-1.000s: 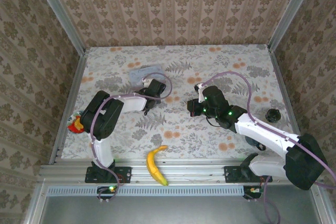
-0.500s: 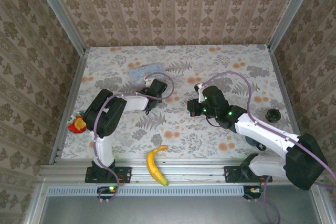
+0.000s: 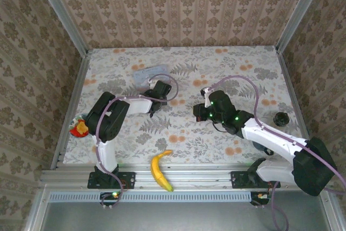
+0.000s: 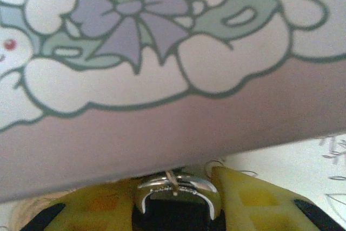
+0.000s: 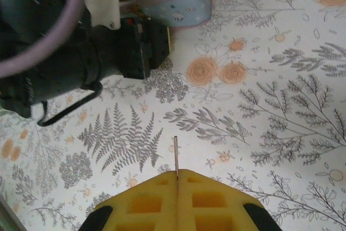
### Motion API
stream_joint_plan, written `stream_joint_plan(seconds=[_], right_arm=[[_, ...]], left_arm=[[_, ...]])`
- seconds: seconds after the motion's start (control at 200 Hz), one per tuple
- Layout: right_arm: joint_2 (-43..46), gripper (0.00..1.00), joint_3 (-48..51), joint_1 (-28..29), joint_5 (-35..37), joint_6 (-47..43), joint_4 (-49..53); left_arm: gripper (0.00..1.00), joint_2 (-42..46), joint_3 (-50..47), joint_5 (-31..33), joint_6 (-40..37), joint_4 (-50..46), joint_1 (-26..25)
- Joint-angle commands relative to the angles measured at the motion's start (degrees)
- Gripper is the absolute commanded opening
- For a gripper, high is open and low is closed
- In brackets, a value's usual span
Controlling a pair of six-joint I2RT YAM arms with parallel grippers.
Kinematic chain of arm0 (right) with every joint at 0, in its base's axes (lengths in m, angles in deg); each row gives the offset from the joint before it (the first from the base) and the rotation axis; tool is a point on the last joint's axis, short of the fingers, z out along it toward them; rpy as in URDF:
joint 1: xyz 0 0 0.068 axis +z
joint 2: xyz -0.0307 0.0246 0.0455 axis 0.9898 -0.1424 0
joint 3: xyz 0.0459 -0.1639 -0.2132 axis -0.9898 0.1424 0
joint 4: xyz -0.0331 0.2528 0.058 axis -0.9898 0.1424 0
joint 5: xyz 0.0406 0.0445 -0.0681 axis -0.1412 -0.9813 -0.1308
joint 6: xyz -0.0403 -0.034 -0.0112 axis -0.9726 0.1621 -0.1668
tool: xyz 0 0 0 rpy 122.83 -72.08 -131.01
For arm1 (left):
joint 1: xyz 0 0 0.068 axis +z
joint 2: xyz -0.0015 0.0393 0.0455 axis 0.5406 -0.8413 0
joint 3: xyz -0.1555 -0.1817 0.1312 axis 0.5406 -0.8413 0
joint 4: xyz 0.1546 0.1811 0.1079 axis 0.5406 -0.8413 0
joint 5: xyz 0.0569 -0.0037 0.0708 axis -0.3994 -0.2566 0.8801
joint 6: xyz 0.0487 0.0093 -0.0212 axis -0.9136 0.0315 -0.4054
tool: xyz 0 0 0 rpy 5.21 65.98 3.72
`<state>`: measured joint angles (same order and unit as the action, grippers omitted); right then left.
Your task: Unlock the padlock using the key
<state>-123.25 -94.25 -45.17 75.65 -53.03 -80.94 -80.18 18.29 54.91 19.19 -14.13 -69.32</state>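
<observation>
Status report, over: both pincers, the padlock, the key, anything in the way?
Left pincer closed on padlock. Right pincer shut on key, apart from padlock. Tin crowds the padlock.

Back wall point(image 3: 184, 9): beige-brown wallpaper, vertical stripes with damask motifs. Left wall point(image 3: 27, 79), right wall point(image 3: 324, 63): same paper, slanting in at frame edges. Aluminium posts point(image 3: 59, 14) at both back corners. Table top point(image 3: 238, 63): pale cloth, grey ferns, orange blooms. Aluminium rail point(image 3: 200, 176) along near edge; slotted strip point(image 3: 184, 196) below; plain grey surface point(image 3: 184, 217) at frame bottom. Light even, soft.
</observation>
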Motion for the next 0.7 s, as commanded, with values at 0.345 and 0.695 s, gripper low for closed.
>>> stream_joint_plan(seconds=[0.345, 0.695], right_arm=[[-4.1, 0.0, 10.0, 0.3, -1.2, 6.7, -14.1], [-7.3, 0.0, 18.2, 1.2, 1.7, 11.1, -28.1]], left_arm=[[0.06, 8.2, -2.5, -14.2, 18.4, -6.9, -5.4], [0.06, 9.0, -6.1, -23.8, 33.0, 2.9, -7.3]])
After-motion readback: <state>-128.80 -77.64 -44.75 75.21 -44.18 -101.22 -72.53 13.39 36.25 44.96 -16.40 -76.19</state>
